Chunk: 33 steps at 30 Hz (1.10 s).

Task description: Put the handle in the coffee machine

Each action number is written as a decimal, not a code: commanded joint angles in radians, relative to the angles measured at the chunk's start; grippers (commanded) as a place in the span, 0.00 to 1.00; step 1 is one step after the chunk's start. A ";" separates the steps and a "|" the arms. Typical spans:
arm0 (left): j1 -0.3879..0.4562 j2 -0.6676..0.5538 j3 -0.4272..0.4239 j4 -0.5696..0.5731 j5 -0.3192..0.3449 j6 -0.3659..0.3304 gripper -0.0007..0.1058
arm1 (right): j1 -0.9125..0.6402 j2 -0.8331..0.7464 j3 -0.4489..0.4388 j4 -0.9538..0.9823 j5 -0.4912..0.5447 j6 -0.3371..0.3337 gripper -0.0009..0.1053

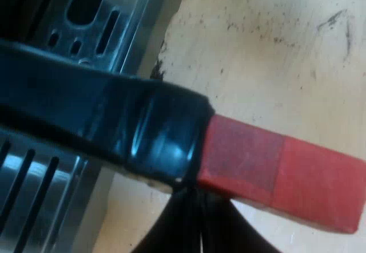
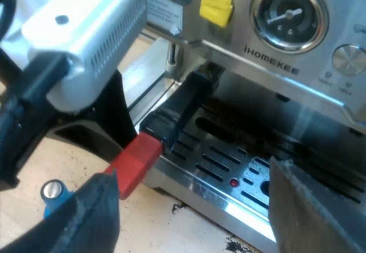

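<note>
Pale table (image 1: pixel 269 41) dusted with grounds | handle (image 1: pixel 114 121) — red end outward, head apparently at front of espresso machine (image 2: pixel 286 58) | left gripper (image 1: pixel 191 193) shut against its side | right gripper (image 2: pixel 191 176) wide, empty | step: seating — next likely needs a locking twist

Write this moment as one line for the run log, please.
handle: at machine front, lock unclear | left end effector: at red end | right end effector: open, empty, near drip tray
</note>
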 commanded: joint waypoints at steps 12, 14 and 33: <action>0.006 -0.040 -0.021 -0.098 0.072 -0.064 0.01 | 0.000 -0.016 -0.012 0.004 -0.049 -0.005 0.57; 0.034 -0.059 -0.021 -0.066 0.047 -0.041 0.01 | -0.004 -0.016 -0.012 0.004 -0.065 -0.005 0.57; 0.360 -0.461 -0.095 0.045 -0.021 -0.129 0.50 | -0.127 -0.016 -0.016 0.001 -0.296 -0.018 0.57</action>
